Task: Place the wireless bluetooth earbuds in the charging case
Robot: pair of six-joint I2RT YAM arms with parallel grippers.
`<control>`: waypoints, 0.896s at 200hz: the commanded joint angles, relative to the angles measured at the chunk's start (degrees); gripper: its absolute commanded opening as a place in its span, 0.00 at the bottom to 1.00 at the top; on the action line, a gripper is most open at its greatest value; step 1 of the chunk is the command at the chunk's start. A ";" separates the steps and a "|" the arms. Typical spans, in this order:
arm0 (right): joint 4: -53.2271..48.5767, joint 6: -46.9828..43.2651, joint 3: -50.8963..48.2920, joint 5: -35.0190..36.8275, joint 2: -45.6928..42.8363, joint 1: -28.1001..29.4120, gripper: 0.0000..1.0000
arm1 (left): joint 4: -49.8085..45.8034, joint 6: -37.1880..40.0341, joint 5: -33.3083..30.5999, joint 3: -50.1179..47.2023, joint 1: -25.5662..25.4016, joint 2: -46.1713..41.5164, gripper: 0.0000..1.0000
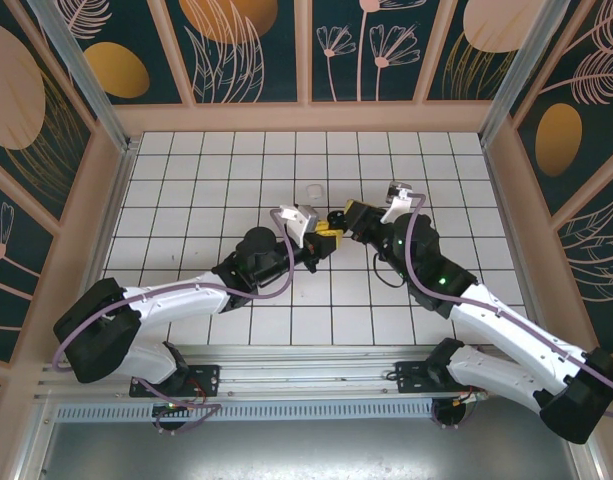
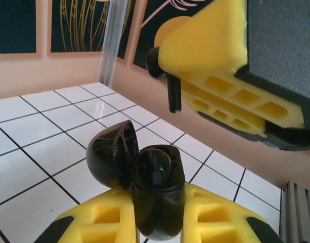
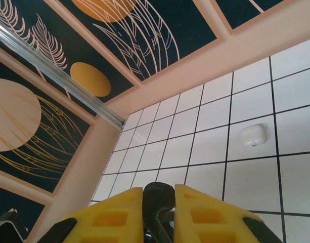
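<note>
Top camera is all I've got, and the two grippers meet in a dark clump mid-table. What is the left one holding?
Observer: The left gripper is shut on a black charging case.
Operator: Is it open?
Observer: Yes, its lid stands open to one side.
Operator: And the right one?
Observer: The right gripper pinches a black earbud by its head, stem free, clear of the case and not yet in it.
</note>
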 commanded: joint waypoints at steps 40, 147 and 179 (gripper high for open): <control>3.19 2.41 -1.43 -0.82 0.81 0.54 0.18 | 3.08 -0.76 -2.40 2.56 -0.19 0.73 0.00; 3.51 3.20 -0.96 -1.91 2.66 0.71 0.18 | 2.42 -0.91 -2.80 3.19 -0.30 1.13 0.00; 3.18 3.22 -0.71 -2.33 3.25 1.03 0.18 | 2.11 -0.80 -3.31 3.46 -0.30 1.22 0.00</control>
